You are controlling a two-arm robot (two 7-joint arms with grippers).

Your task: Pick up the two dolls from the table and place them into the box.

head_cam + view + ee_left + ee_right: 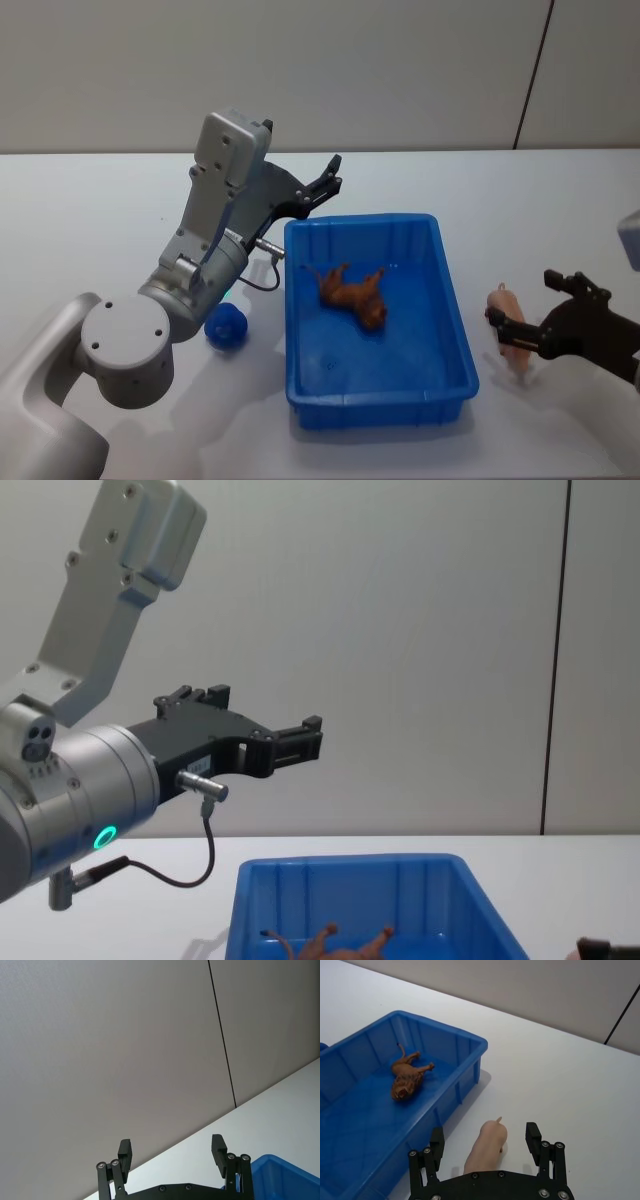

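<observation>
We see the orange-brown doll (352, 292) lying on its side inside the blue box (380, 410) at frame centre. The pinkish doll (517, 352) lies on the white table (120, 200) at lower right, between the right gripper's (485, 1136) spread fingers. The left gripper (330, 178) hangs above the box's upper-left corner, its jaws apart and empty.

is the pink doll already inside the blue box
No, the pink doll lies on the white table beside the box, between the fingers of the open right claw; the orange-brown doll is inside.
</observation>
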